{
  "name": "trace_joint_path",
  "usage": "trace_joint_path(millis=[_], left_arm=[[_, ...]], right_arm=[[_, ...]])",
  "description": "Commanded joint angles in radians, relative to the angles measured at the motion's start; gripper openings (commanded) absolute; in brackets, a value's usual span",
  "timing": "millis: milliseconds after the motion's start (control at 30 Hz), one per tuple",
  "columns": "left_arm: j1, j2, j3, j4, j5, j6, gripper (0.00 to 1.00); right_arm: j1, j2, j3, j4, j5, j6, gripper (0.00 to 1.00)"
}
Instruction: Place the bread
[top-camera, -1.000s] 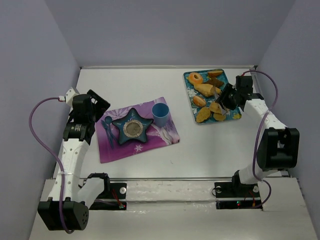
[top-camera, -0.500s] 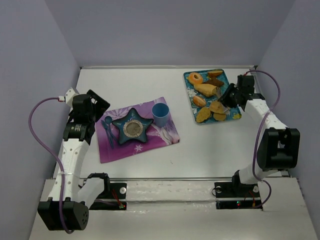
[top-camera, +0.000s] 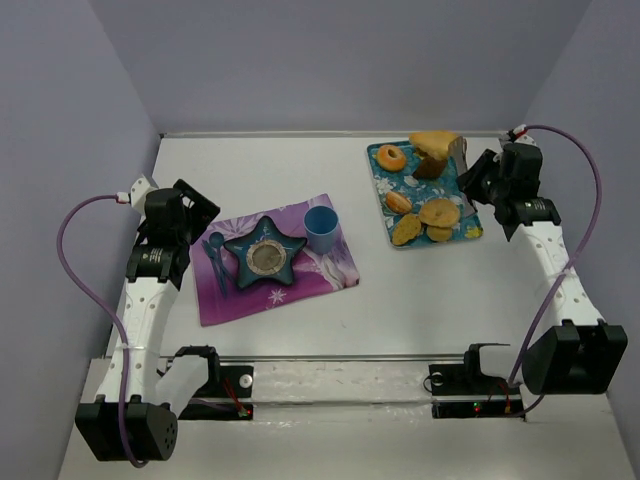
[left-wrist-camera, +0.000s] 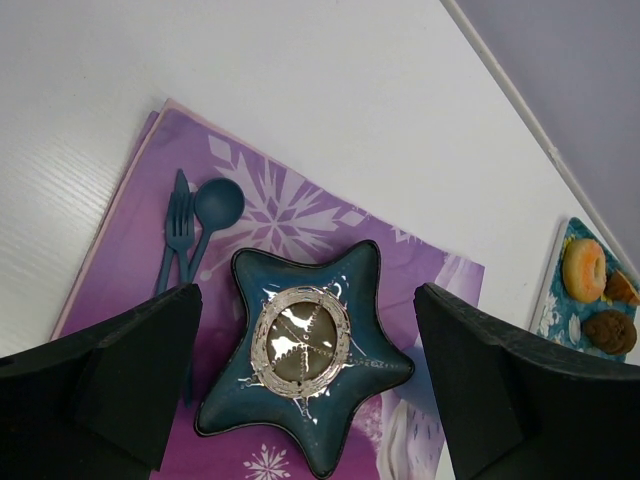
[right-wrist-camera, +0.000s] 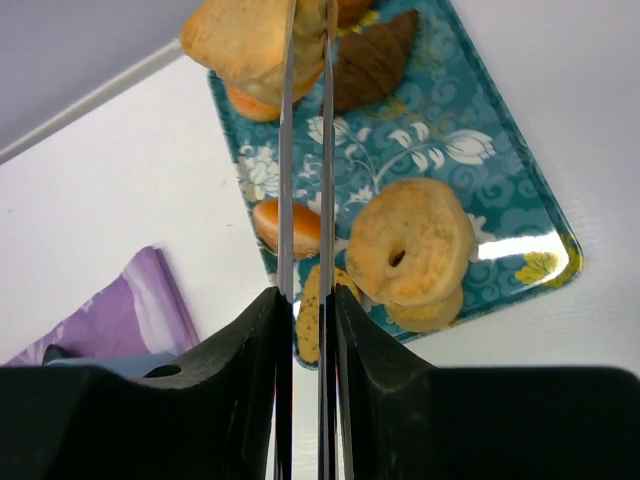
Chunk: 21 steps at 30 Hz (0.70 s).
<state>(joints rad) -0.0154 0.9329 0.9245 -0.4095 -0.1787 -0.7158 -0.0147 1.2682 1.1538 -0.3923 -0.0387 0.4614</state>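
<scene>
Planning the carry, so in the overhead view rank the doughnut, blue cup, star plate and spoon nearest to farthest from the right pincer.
From the right pincer, holding the bread:
1. Doughnut, on the tray.
2. Blue cup, right side of the mat.
3. Star plate, middle of the mat.
4. Spoon, left edge of the mat.

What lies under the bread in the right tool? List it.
The bread, pinched in the right tool, hangs over the far end of the teal tray. A dark brown piece shows just below it; the tray directly beneath is covered.
</scene>
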Motion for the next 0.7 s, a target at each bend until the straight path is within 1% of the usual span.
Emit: trace_joint_path(millis=[0, 33, 67, 133, 167, 233, 267, 333, 367, 467, 500, 567, 600, 667], left_arm=[[0.005, -0.031, 0.02, 0.005, 0.005, 0.007, 0.99], [0.005, -0.037, 0.02, 0.005, 0.007, 0.007, 0.99], [0.006, -0.04, 0.02, 0.003, 0.007, 0.006, 0.99], [0.006, -0.045, 0.019, 0.001, 0.007, 0.004, 0.99], [0.005, -0.051, 0.017, 0.0, 0.007, 0.004, 0.99], [0.005, -0.054, 0.019, -0.006, 0.005, 0.004, 0.99], [0.005, -0.057, 0.02, -0.012, 0.005, 0.004, 0.99], [0.006, -0.062, 0.022, -0.018, 0.002, 0.006, 0.99], [0.006, -0.065, 0.023, -0.02, 0.002, 0.006, 0.99], [0.006, -0.075, 0.024, -0.031, -0.001, 0.006, 0.99], [0.005, -0.078, 0.023, -0.035, -0.005, 0.006, 0.99], [0.006, -0.086, 0.025, -0.043, -0.01, 0.007, 0.99], [0.006, -0.089, 0.028, -0.051, -0.011, 0.01, 0.99], [0.005, -0.098, 0.033, -0.06, -0.015, 0.013, 0.99]], right_arm=[[-0.008, -0.05, 0.099, 0.067, -0.195, -0.084, 0.07], [-0.008, -0.052, 0.106, 0.081, -0.257, -0.093, 0.07], [-0.008, -0.055, 0.113, 0.093, -0.394, -0.11, 0.07], [0.022, -0.058, 0.115, 0.118, -0.487, -0.125, 0.07], [0.08, -0.061, 0.122, 0.124, -0.512, -0.163, 0.07], [0.163, -0.063, 0.139, 0.115, -0.501, -0.203, 0.07], [0.247, -0.061, 0.162, 0.101, -0.495, -0.243, 0.07], [0.315, -0.047, 0.185, 0.092, -0.518, -0.266, 0.07], [0.378, -0.041, 0.205, 0.092, -0.532, -0.285, 0.07], [0.473, 0.0, 0.228, 0.079, -0.566, -0.335, 0.07], [0.523, 0.016, 0.245, 0.072, -0.569, -0.38, 0.07], [0.574, 0.074, 0.271, 0.026, -0.567, -0.444, 0.07], [0.626, 0.094, 0.299, 0.009, -0.558, -0.451, 0.07], [0.665, 0.137, 0.32, -0.028, -0.541, -0.503, 0.07]])
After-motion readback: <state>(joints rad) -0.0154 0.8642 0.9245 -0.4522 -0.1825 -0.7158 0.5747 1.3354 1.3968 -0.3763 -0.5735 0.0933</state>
